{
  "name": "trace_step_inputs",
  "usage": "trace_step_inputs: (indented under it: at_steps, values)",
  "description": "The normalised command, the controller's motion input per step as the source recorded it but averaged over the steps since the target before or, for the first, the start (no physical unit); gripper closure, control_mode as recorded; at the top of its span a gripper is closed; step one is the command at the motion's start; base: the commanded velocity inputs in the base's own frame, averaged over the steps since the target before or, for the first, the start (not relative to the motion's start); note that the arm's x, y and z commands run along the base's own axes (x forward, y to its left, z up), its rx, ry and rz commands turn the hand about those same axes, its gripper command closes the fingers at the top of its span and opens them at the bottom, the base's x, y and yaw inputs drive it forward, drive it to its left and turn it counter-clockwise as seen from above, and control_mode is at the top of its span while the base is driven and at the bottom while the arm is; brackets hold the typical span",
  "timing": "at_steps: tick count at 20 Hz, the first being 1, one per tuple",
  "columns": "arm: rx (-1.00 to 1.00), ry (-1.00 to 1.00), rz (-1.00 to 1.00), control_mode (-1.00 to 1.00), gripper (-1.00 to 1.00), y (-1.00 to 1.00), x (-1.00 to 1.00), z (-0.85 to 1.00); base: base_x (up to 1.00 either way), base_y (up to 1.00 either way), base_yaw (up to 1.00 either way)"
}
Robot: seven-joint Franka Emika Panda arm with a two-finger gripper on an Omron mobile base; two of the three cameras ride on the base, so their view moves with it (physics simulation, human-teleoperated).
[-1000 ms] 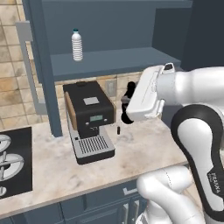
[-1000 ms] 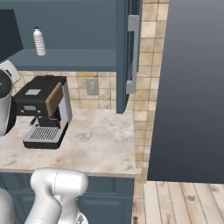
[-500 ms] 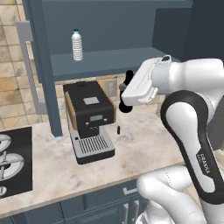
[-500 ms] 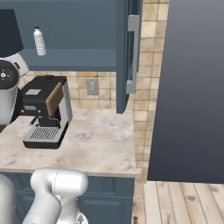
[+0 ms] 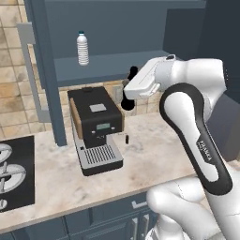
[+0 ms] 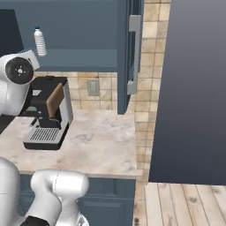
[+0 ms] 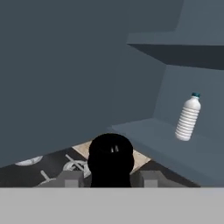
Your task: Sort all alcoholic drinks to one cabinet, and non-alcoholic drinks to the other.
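The water bottle [image 5: 83, 48] is white and ribbed with a teal cap, standing against the slate-blue cabinet [image 5: 117, 28]. Below the cabinet, the coffee machine [image 5: 96, 129] is black with a brown side, on the mottled beige counter [image 5: 154, 154]. The cola bottle [image 7: 110, 160] is black.

Even, flat rendered light is filling the kitchen, with no glare showing. The cabinet interior [image 5: 117, 28] is sitting dim and blue-grey, while soft shadows are lying under the coffee machine [image 5: 96, 129] on the counter [image 6: 101, 145]. The hand view is looking soft and slightly blurred
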Motion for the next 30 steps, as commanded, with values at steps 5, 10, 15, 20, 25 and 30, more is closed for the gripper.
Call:
trace_step_inputs:
  at_steps: [5,10,15,20,25,30]
  values:
    - [0.04,0.00,-0.03,-1.00,1.00,0.00,0.50,0.18,0.00,0.00,0.00]
    - [0.03,0.00,-0.03,-1.00,1.00,0.00,0.40,0.21,0.00,0.00,0.00]
    - [0.02,0.00,-0.03,-1.00,1.00,0.00,0.39,0.17,0.00,0.00,0.00]
    - [0.00,0.00,-0.02,-1.00,1.00,0.00,0.39,0.01,0.00,0.00,0.00]
    - [0.00,0.00,-0.02,-1.00,1.00,0.00,0.41,0.01,0.00,0.00,0.00]
    - [0.00,0.00,-0.03,-1.00,1.00,0.00,0.40,0.09,0.00,0.00,0.00]
